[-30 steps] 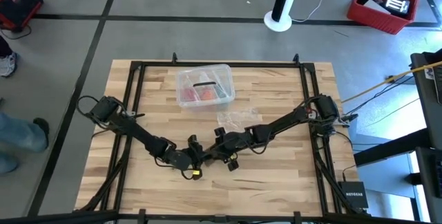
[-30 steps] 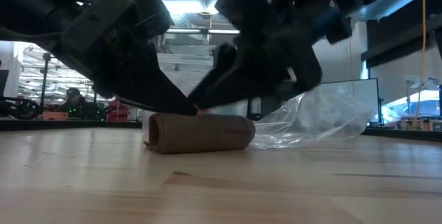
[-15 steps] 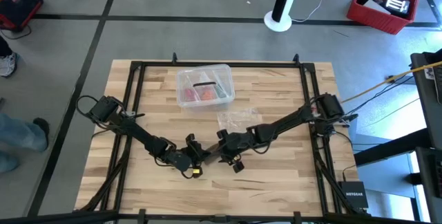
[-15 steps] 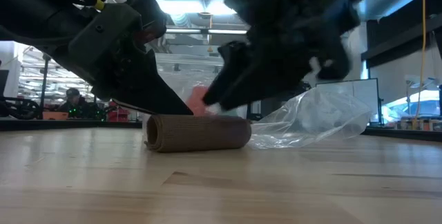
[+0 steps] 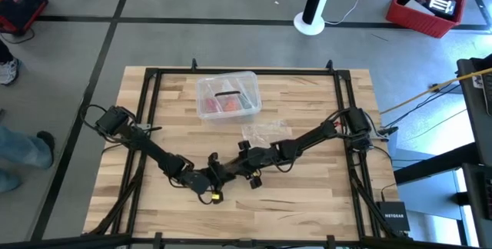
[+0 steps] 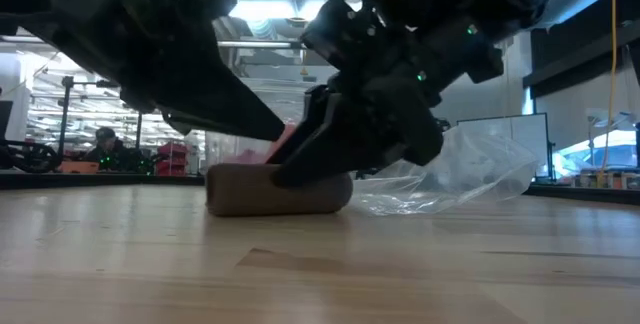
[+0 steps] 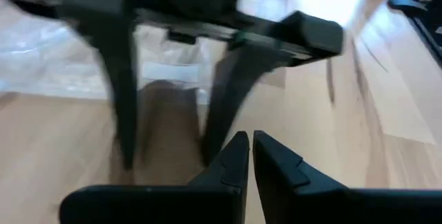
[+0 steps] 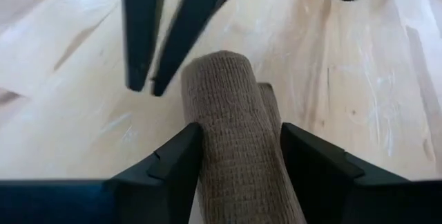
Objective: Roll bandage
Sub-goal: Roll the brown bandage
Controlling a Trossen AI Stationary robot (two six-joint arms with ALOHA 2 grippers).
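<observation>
The bandage [image 8: 235,134] is a brown-tan fabric roll lying on its side on the wooden table; it also shows in the low view [image 6: 250,192]. My right gripper [image 8: 240,133] is open and stands astride the roll, one finger on each long side, slanting down from the table's right. My left gripper [image 7: 250,141] is shut. Its tips [image 8: 148,86] hover just off the roll's far end, above the table. In the high view both grippers [image 5: 224,172] meet at the table's middle and hide the roll. My right gripper straddles the roll's middle [image 8: 238,175] from above at a slant, fingers along its two long sides. The roll fills the gap up to both inner faces; whether the fingers [image 8: 176,162] press it I cannot tell. The roll lies flat on the table.
A crinkled clear plastic bag [image 5: 265,132] lies just beyond the roll, toward the right. A clear plastic box [image 5: 227,95] with red contents stands at the far middle. Black frame rails [image 5: 150,126] run along the table's sides. Bare wood [image 5: 292,210] lies toward the near edge.
My right gripper has come down from just above the roll and now stands with its fingers on either side of it, at the same width as before. The roll has stayed lying on the table.
</observation>
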